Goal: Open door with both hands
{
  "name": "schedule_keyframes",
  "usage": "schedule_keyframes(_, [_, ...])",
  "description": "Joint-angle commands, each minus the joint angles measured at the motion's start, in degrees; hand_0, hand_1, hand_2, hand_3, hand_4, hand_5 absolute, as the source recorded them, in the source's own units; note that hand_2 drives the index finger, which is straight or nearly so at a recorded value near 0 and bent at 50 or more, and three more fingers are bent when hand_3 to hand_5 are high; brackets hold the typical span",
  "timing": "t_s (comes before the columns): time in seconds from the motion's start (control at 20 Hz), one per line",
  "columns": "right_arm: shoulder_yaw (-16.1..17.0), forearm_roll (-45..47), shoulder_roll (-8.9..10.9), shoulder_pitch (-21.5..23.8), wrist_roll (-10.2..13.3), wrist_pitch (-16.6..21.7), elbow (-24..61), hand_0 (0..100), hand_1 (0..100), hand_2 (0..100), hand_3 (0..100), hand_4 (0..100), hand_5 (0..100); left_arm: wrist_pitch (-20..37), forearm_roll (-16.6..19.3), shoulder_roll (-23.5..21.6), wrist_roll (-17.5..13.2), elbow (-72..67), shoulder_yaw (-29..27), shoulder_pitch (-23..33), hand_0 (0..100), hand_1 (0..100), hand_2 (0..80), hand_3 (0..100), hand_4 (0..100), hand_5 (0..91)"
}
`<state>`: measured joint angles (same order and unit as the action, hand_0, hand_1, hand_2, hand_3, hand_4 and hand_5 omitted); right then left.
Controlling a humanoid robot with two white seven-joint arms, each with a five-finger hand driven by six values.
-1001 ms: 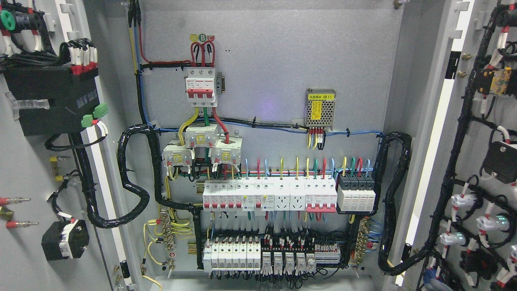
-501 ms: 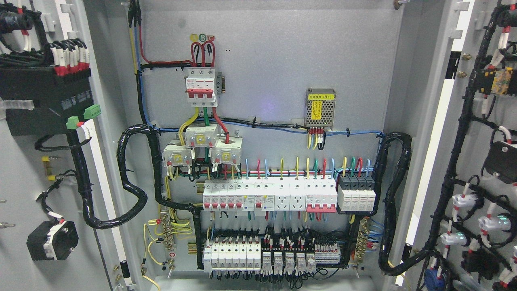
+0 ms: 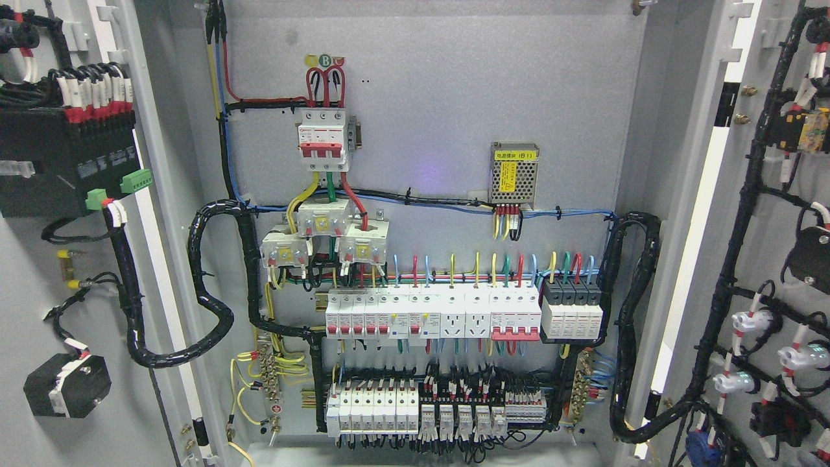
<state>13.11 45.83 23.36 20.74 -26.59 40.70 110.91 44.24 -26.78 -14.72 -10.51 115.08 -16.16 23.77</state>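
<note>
On the back panel (image 3: pixel 454 97), a yellow label (image 3: pixel 514 155) reads "(B1)".

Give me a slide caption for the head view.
Electrical cabinet with left door and right door both swung open, exposing breaker rows and wiring on the back panel; no robot hands in view.

Grey cabinet back panel (image 3: pixel 441 97), grey doors (image 3: pixel 26 272) either side. White breakers (image 3: pixel 431 314) with red levers in a row, a black block (image 3: pixel 570 310) at its end. Red, yellow, green and blue wires (image 3: pixel 512 263) rise above them. Black corrugated cable (image 3: pixel 214 285) loops left. Silver mesh box (image 3: pixel 514 172) wears a yellow label.
</note>
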Motion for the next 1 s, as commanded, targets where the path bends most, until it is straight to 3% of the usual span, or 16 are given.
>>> schedule_keyframes(0.0, [4.99,1.1,0.1,0.88,-0.05,0.0,-2.54,12,39,0,0,0,0,26.86,-2.39,-3.21,-0.03,-3.45,-5.63,0.13,12,39,0.0,0,0,0.0])
schedule_keyframes(0.55, [5.52,1.1,1.07,0.79,-0.13,0.0,-3.77,12,39,0,0,0,0,25.98,-5.73,-7.16,-0.03,-11.45,-8.89,-1.27,12,39,0.0,0,0,0.0])
schedule_keyframes(0.95, [6.31,4.7,1.16,1.58,-0.13,0.0,-4.91,12,39,0,0,0,0,25.01,-9.25,-12.7,-0.03,-21.46,-8.89,-6.8,12,39,0.0,0,0,0.0])
